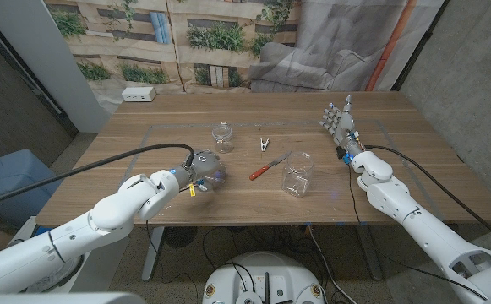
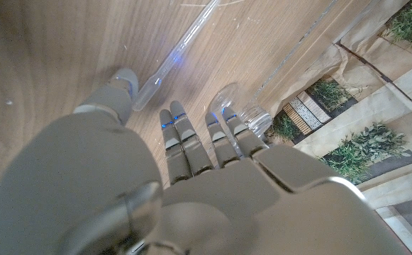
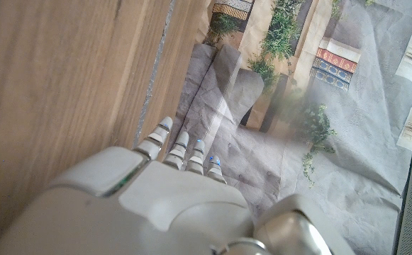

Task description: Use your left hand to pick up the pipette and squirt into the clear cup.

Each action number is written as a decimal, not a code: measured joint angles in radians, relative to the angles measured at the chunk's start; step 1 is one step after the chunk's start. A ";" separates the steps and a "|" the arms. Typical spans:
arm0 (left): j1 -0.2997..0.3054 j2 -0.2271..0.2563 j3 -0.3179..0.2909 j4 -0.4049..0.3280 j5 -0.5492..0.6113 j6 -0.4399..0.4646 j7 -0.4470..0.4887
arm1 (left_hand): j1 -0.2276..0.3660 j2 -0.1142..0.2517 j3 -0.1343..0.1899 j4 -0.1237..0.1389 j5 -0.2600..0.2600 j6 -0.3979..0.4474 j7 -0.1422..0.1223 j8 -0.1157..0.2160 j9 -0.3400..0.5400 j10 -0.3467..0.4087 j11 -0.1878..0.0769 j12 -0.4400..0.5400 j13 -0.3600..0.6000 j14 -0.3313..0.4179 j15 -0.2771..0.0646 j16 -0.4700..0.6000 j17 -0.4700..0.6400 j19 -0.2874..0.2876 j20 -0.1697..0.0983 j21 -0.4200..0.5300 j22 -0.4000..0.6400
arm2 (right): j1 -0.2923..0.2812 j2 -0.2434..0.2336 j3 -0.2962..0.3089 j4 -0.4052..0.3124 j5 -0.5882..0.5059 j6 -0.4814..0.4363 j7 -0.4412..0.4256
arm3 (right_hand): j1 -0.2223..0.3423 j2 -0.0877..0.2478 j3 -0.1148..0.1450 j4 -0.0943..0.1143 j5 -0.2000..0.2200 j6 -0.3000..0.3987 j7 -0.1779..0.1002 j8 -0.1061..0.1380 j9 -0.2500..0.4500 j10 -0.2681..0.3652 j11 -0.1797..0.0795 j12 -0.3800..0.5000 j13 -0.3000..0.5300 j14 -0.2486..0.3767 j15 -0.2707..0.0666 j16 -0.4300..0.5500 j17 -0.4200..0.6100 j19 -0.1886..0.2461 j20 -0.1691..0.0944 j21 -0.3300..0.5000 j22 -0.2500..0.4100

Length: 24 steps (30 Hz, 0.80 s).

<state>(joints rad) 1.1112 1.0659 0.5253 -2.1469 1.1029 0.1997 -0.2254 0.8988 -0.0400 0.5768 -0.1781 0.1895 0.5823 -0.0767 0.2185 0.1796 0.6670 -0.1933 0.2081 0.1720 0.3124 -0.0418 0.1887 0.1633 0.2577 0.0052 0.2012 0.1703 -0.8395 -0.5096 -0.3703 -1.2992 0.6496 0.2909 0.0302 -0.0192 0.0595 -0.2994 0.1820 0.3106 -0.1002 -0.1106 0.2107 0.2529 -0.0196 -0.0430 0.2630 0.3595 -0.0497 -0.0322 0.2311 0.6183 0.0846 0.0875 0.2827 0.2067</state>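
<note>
A clear plastic pipette (image 2: 171,62) lies on the wooden table, its wider end just off the thumb (image 2: 118,86) of my left hand (image 2: 191,152). The fingers reach out straight past it, and I cannot tell whether the thumb touches it. In the head view my left hand (image 1: 199,169) is low over the table left of centre, with a clear glint at its fingertips. The clear cup (image 1: 297,173) stands upright to the right of that hand, apart from it. My right hand (image 1: 340,123) stands upright at the right, fingers spread, holding nothing.
A small glass jar (image 1: 221,133) stands beyond my left hand and also shows in the left wrist view as a jar (image 2: 252,115). A knife with a red handle (image 1: 266,167) lies between hand and cup. A small metal clip (image 1: 264,144) lies mid-table. A white box (image 1: 139,94) sits far left.
</note>
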 measured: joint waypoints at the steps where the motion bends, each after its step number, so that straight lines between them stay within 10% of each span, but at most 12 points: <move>1: -0.001 -0.001 0.001 0.002 0.001 0.000 0.003 | 0.004 0.004 -0.001 -0.001 0.000 0.005 -0.003 0.000 0.000 0.009 -0.002 0.000 0.000 0.003 0.003 0.000 0.000 0.008 -0.001 0.000 0.000 | 0.000 0.000 0.000 0.000 0.000 0.000 0.000 | 0.000 0.000 0.000 0.000 0.000 0.000 0.000 0.000 0.000 0.000 0.000 0.000 0.000 0.000 0.000 0.000 0.000 0.000 0.000 0.000 0.000; 24: -0.017 -0.010 0.025 0.030 0.017 0.002 0.023 | 0.024 0.024 -0.036 0.005 0.000 0.090 -0.013 0.004 0.000 0.106 -0.007 0.000 0.000 0.067 -0.001 0.000 0.000 0.057 -0.018 0.000 0.000 | 0.000 0.000 0.000 0.000 0.000 0.000 0.000 | 0.000 0.000 0.000 0.000 0.000 0.000 0.000 0.000 0.000 0.000 0.000 0.000 0.000 0.000 0.000 0.000 0.000 0.000 0.000 0.000 0.000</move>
<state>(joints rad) 1.0939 1.0554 0.5503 -2.1172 1.1201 0.2015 -0.2023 0.9224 -0.0163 0.5410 -0.1730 0.1895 0.6727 -0.0900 0.2223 0.1794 0.7733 -0.2001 0.2081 0.1721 0.3794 -0.0428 0.1887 0.1633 0.3151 -0.0123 0.2012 0.1701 -0.8398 -0.5100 -0.3700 -1.2995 0.6496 0.2909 0.0303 -0.0192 0.0595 -0.2993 0.1821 0.3106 -0.1002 -0.1106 0.2107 0.2529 -0.0196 -0.0430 0.2630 0.3595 -0.0497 -0.0322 0.2311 0.6183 0.0846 0.0875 0.2827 0.2067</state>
